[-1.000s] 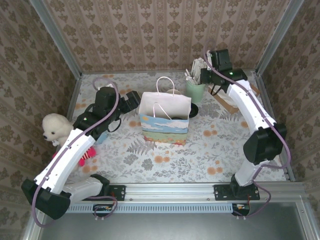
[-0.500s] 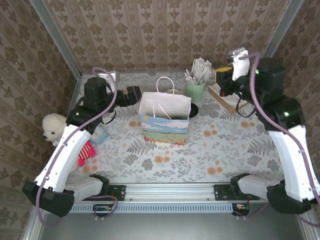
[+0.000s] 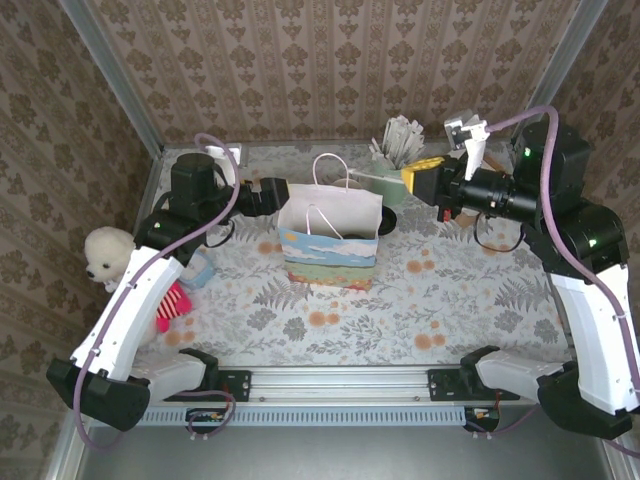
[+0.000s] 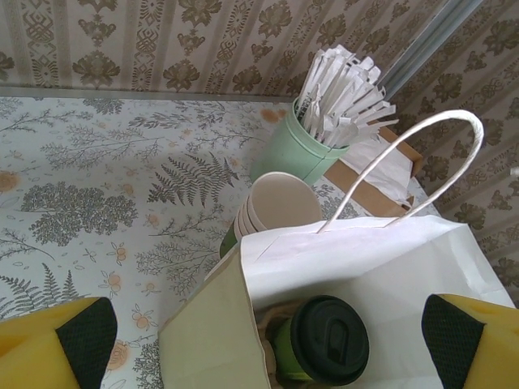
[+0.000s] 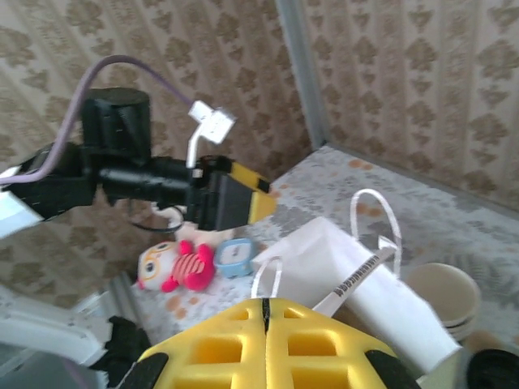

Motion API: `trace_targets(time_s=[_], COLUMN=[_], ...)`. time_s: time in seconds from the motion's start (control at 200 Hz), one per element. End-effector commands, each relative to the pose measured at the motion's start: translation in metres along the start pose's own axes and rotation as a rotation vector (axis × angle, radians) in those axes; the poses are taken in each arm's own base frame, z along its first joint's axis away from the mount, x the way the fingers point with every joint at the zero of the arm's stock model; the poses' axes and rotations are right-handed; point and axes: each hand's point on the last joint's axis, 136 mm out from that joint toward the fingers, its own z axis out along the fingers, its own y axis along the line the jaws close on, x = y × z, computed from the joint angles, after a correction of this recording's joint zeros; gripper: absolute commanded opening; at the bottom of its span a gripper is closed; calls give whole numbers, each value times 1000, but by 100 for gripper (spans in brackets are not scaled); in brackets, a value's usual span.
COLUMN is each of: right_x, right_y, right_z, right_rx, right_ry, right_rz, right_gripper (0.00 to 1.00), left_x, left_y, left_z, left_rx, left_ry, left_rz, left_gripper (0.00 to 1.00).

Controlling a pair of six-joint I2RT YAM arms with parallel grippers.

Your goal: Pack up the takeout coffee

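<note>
The takeout coffee (image 4: 328,340), a dark-green cup with a black lid, sits inside the white paper bag (image 4: 381,267), low in the left wrist view. My left gripper (image 4: 263,352) is open, its yellow fingers wide on either side of the bag's mouth; from above the left gripper (image 3: 275,192) is at the upper left rim of the bag (image 3: 330,240). My right gripper (image 3: 412,180) is shut on a white wrapped stick (image 3: 375,176) that points left over the bag's back rim. In the right wrist view this stick (image 5: 361,279) juts out past the shut right gripper (image 5: 265,312).
A stack of lidless cups (image 4: 276,203) and a pale-green holder of white sticks (image 4: 304,150) stand behind the bag. A white plush dog (image 3: 105,255), a red striped toy (image 5: 174,267) and a blue clock (image 5: 233,258) lie on the left. A flat cardboard piece (image 4: 369,182) lies back right.
My right arm has lifted away from the stick holder and swung left, carrying a white stick toward the bag. My left gripper has edged closer to the bag's rim, still open.
</note>
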Motion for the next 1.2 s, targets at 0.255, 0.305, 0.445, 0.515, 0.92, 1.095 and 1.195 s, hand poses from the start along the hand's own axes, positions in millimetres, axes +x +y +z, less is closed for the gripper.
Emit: trace_targets(time_s=[0.255, 0.305, 0.445, 0.515, 0.92, 1.095, 1.195], right_x=[43, 50, 76, 90, 108, 168, 204], right_y=[-6, -10, -18, -27, -162, -305, -355], right_z=[77, 89, 130, 147, 46, -23, -30], right_rx=[-211, -223, -234, -204, 389, 848, 952], right_ry=[160, 186, 287, 334, 282, 234, 334], right_rz=[215, 245, 302, 323, 191, 523, 540], right_gripper=[0, 0, 3, 11, 97, 100, 100], left_x=[0, 3, 8, 9, 9, 17, 21], left_y=[-13, -13, -13, -13, 33, 64, 78], left_z=[-16, -15, -10, -7, -12, -16, -19], left_rx=[53, 57, 74, 78, -169, -299, -352], left_ry=[-10, -4, 12, 18, -36, -69, -84], left_rz=[34, 33, 22, 13, -17, -64, -82], left_gripper=[100, 100, 100, 100, 100, 100, 100])
